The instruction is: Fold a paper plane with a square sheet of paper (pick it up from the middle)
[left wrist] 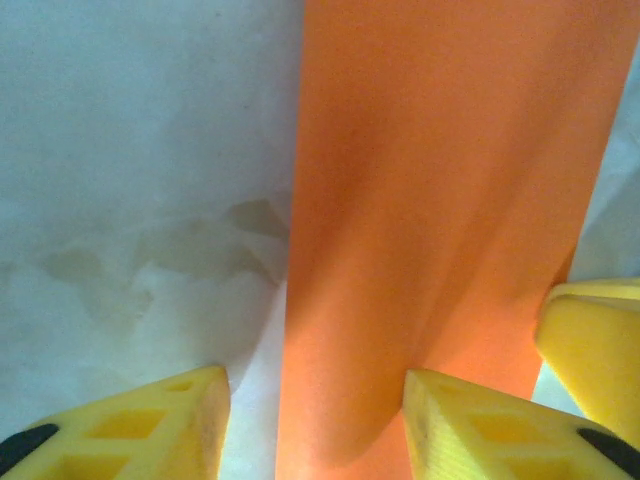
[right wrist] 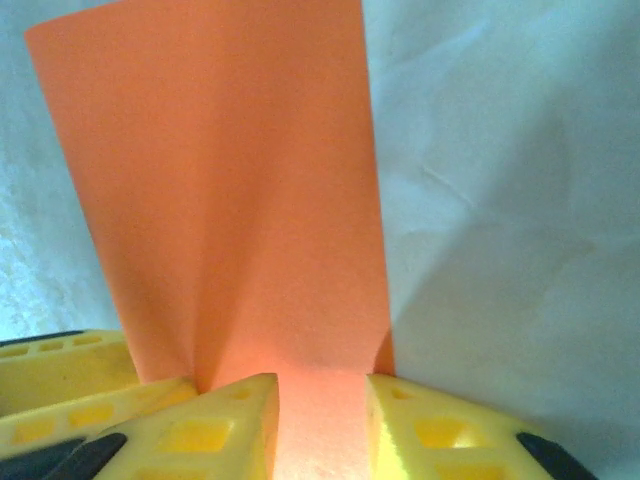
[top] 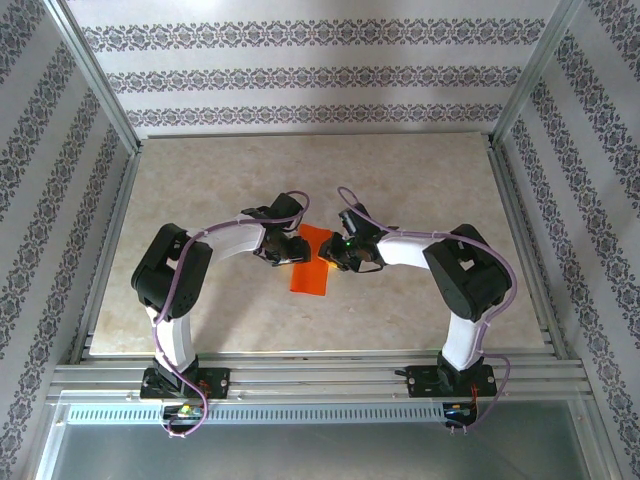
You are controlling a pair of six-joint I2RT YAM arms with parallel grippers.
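Note:
The sheet of paper (top: 311,275) is bright orange-red and lies as a narrow rectangle on the table's middle, bowed up along its length. My left gripper (top: 288,247) comes at its upper part from the left, my right gripper (top: 342,252) from the right. In the left wrist view the paper (left wrist: 440,180) bulges between the fingers of the left gripper (left wrist: 315,385), which stand wide apart and open. A yellow finger (left wrist: 598,340) of the other gripper shows at the right edge. In the right wrist view the right gripper (right wrist: 320,385) stands open, a strip of paper (right wrist: 230,180) in its narrow gap.
The tabletop (top: 200,200) is pale and marbled, with bare surface all round the paper. Aluminium rails (top: 320,372) run along the near edge by the arm bases. Patterned walls (top: 300,70) close the back and both sides.

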